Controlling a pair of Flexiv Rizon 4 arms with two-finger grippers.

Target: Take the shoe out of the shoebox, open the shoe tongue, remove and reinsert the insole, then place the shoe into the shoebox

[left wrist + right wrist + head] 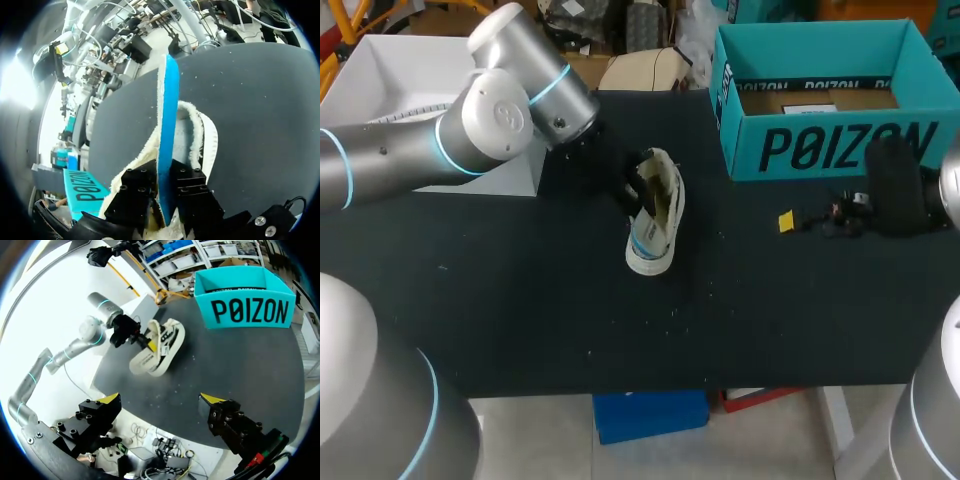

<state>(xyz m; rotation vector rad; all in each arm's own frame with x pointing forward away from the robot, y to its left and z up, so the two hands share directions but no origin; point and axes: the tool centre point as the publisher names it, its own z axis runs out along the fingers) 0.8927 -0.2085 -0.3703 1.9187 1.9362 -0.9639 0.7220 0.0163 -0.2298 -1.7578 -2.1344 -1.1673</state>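
Left gripper [162,186] was clamped on thin blue-edged insole [168,125] sticking up from white fleece-lined shoe [655,218], mid black table [520,300]. Right gripper [160,399] was spread wide, empty, before teal cardboard shoebox [820,150].

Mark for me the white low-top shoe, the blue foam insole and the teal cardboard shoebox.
white low-top shoe [658,215]: head view, middle of its upper.
blue foam insole [168,125]: left wrist view, on its blue face, midway along.
teal cardboard shoebox [830,150]: head view, on its printed front wall.
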